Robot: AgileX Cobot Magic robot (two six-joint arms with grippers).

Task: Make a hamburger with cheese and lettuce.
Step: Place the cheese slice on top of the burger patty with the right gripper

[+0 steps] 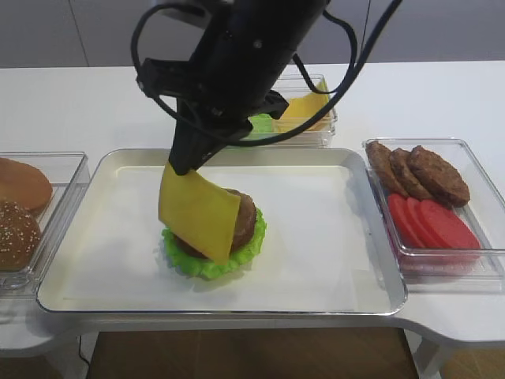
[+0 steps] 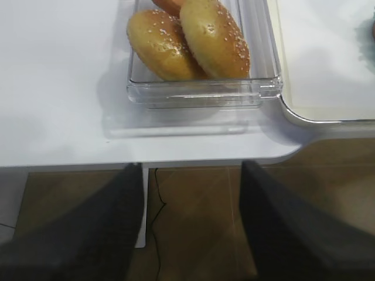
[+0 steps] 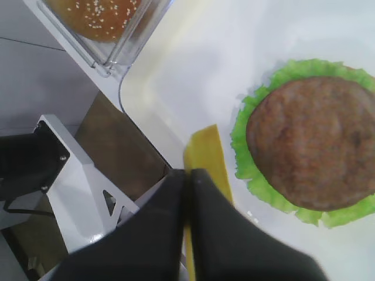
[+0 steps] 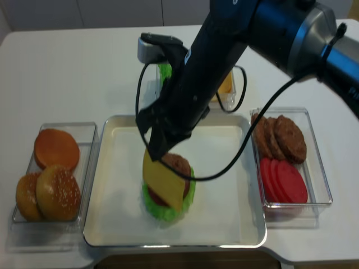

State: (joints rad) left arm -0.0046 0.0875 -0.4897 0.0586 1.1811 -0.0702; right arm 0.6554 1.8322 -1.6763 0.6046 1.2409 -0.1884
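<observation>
**Cheese hanging over the patty, ready to be laid down**

Your hamburger (image 1: 237, 225) sits near the middle of the tray (image 1: 316, 276): a brown patty resting on the lettuce (image 1: 207, 264), whose frilly green edge shows all round it. The cheese (image 1: 199, 213) is not on it yet. It hangs tilted from one corner, pinched between the closed jaws of your right gripper (image 1: 180, 167), with its lower edge drooping in front of the patty's left side. From the overhead views you cannot tell whether that lower corner already touches the meat; the right wrist view shows the slice edge-on, beside the patty and off to one side of it.

So you are at the cheese-placing step. I judge the next move to be a shift toward the patty's centre and a lowering that lets the slice fold flat before you release, or it may slide off onto the lettuce.

Your left gripper (image 2: 190, 228) waits off the table's front edge with its jaws standing well apart and nothing between them, near the box of buns (image 2: 193, 41). Spare patties (image 1: 418, 170) and tomato slices (image 1: 434, 223) lie in the right-hand box.
</observation>
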